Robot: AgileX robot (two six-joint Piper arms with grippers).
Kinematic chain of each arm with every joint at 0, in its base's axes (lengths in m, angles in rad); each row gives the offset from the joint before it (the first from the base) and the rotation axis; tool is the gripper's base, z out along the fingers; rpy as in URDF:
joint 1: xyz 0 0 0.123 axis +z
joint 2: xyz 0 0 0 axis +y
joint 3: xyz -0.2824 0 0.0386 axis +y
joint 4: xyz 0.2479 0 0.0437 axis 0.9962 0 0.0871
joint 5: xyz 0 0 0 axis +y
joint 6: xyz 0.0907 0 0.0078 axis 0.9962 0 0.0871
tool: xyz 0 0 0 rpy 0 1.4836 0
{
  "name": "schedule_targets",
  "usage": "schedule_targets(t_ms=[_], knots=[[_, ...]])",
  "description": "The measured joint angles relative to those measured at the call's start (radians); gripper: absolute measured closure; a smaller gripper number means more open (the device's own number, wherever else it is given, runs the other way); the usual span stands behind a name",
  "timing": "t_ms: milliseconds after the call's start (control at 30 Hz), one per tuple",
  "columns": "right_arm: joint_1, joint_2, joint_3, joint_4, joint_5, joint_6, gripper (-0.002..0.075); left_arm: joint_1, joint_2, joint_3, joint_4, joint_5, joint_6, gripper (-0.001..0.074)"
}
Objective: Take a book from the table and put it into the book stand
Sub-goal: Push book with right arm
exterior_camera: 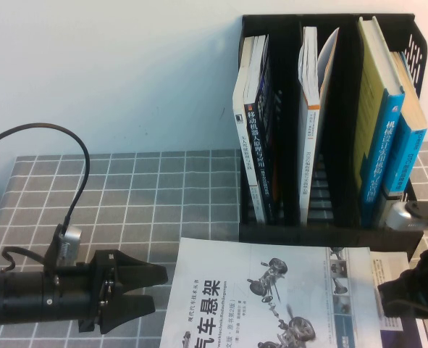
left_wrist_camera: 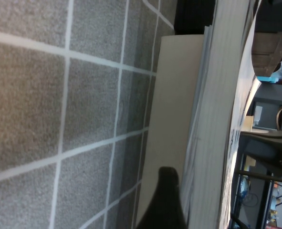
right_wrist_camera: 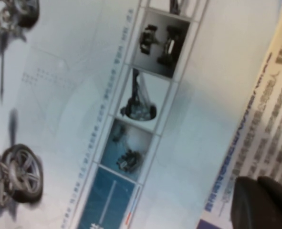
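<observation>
**Book flat on the table, left gripper open beside it**

The book (exterior_camera: 271,293) lies flat on the table (exterior_camera: 127,196), at the bottom middle of the high view. Its white cover faces up, with black letters and grey pictures of car parts. Another book (exterior_camera: 416,330) peeks out from under its right side, in the bottom right corner.

The stand (exterior_camera: 329,217) is black and sits just behind the book, in the upper right of the picture. It has three slots. Each slot already has upright books in it. The ones in the right slot are blue and lean a little.

The left gripper (exterior_camera: 152,290) is at the lower left, low over the table. Its jaws are spread wide apart and hold nothing. Its tips point at the left edge of the book and are just beside it.

The right gripper (exterior_camera: 387,297) is at the lower right edge, over the right side of the book. Its jaws are closed.
</observation>
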Motion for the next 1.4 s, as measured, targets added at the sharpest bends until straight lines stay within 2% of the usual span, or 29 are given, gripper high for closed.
schedule_targets(t_ms=[367,633,1000,1267,1400], knots=[[0.002,0.076,-0.006,0.188,0.01,-0.183,0.0728,0.0,0.001,0.0,0.0,-0.008,0.0,0.0183],[0.002,0.078,-0.007,0.206,0.01,-0.216,0.0728,-0.042,0.005,0.0,-0.018,-0.06,0.022,0.0183],[0.002,0.08,-0.007,0.219,0.01,-0.252,0.0728,-0.042,0.139,-0.005,-0.109,0.032,0.064,0.0183],[0.002,0.11,-0.007,0.461,0.057,-0.466,0.0728,-0.042,0.152,-0.009,-0.121,0.056,0.064,0.0183],[0.006,0.126,-0.007,0.5,0.051,-0.499,0.0728,-0.042,0.154,-0.011,-0.1,0.058,0.055,0.0183]])
